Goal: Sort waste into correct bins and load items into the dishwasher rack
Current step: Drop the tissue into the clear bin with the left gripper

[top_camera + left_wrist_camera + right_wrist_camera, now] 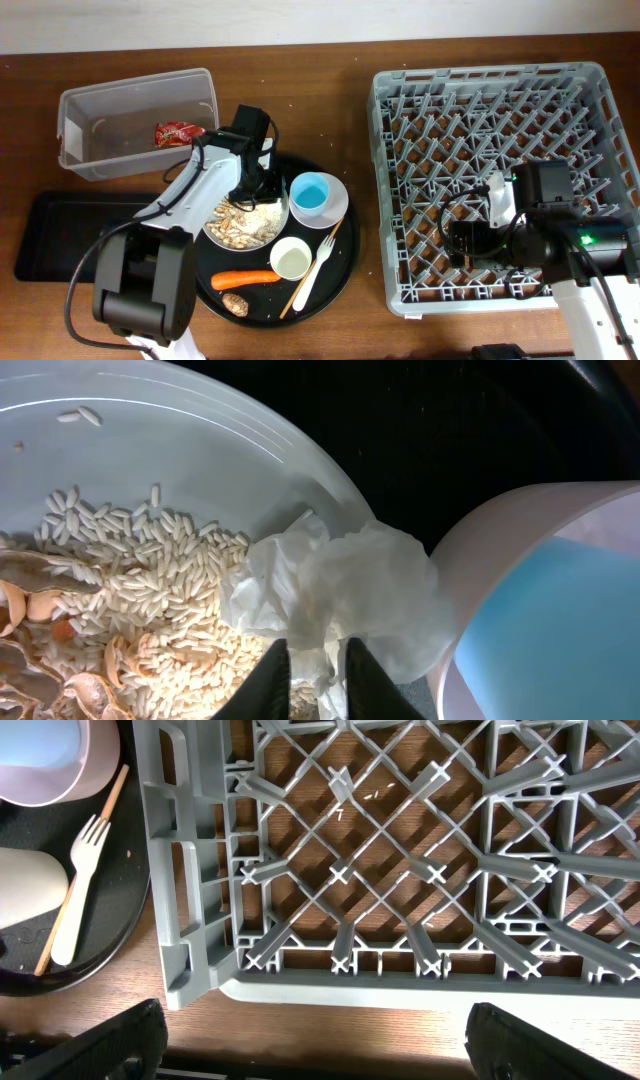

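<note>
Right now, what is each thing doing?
White crumpled tissue: at the edge of the white round plate, pinched in the left pincer.
Right pincer: open, empty, over the grey plastic peg rack.
Red crinkled wrapper: lying in the clear plastic tub.
Light-blue cup: upright in the white bowl.
Small white cup: upright on the round black tray.
Orange carrot: lying on that tray.
Beige-brown food scraps: piled on the plate.
</note>
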Available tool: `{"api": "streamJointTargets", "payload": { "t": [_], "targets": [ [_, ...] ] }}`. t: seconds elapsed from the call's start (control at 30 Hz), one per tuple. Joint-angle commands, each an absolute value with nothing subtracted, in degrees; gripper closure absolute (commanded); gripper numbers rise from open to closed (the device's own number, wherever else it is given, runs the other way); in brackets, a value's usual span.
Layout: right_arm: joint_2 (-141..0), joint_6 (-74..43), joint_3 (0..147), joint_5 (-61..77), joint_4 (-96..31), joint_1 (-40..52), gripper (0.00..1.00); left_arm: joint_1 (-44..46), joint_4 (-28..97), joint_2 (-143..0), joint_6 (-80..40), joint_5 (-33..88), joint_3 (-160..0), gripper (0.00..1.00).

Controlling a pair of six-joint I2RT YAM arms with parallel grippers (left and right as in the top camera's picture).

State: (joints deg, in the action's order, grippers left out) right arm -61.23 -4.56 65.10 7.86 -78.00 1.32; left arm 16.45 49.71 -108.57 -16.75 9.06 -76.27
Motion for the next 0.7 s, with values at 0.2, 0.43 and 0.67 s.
{"api": "streamJointTargets", "payload": {
  "t": [0.2,0.43,0.67],
  "targets": [
    [-61.3,-4.8,65.9,8.2,-78.0,1.5,0.02,16.5,50.5,-108.8,-16.7,9.7,-75.9,0.99],
    [-61.3,-4.8,65.9,8.2,-78.1,1.5,0.02,13.1,58.9,-107.3,-16.2,3.3,-87.3,1.0],
    [-61.3,-4.8,65.9,8.2,-78.0,1.5,0.02,2.8,56.9,-106.4,-16.2,2.0,-102.3,0.99]
  ]
}}
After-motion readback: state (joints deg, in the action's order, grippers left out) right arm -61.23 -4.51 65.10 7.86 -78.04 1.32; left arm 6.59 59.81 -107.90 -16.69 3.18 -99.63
